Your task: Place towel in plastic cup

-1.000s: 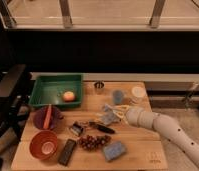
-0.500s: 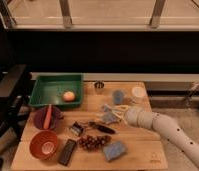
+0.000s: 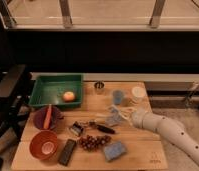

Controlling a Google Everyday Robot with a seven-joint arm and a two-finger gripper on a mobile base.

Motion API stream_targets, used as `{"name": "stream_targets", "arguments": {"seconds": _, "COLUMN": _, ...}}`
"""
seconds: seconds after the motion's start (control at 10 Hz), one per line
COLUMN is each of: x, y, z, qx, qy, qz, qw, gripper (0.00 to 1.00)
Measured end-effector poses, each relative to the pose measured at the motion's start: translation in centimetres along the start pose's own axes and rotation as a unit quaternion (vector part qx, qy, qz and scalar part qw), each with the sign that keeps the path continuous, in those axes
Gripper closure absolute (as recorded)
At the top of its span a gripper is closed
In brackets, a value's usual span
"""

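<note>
Your wooden table carries everything, with the green tray at its back left holding an orange fruit. From the right, the white arm reaches in, and your gripper sits near the table's middle — jaws closed on the towel, which bunches pale grey-blue at the fingertips. The plastic cup stands just behind it, beside the white cup and apart from the metal cup.

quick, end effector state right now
End effector: shut on the towel, low over the table's middle right, just below the plastic cup.
</note>
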Motion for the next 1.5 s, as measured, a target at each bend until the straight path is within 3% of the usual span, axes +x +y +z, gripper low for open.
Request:
{"name": "stream_targets", "arguments": {"seconds": 0.3, "x": 3.4, "y": -3.8, "z": -3.0, "qx": 0.050, "qy": 0.040, "qz": 0.020, "qw": 0.9978, "gripper": 1.00}}
{"name": "stream_targets", "arguments": {"seconds": 0.6, "x": 3.1, "y": -6.9, "z": -3.1, "qx": 0.084, "qy": 0.058, "qz": 0.013, "qw": 0.9947, "gripper": 1.00}}
{"name": "stream_targets", "arguments": {"seconds": 1.0, "x": 0.6, "y": -9.7, "z": -1.9, "qx": 0.102, "qy": 0.059, "qz": -0.017, "qw": 0.9929, "gripper": 1.00}}
{"name": "stream_targets", "arguments": {"seconds": 1.3, "x": -2.2, "y": -10.2, "z": -0.5, "qx": 0.101, "qy": 0.041, "qz": -0.043, "qw": 0.9932, "gripper": 1.00}}
{"name": "stream_targets", "arguments": {"seconds": 1.5, "x": -5.1, "y": -9.6, "z": 1.6, "qx": 0.090, "qy": 0.019, "qz": -0.062, "qw": 0.9938, "gripper": 1.00}}
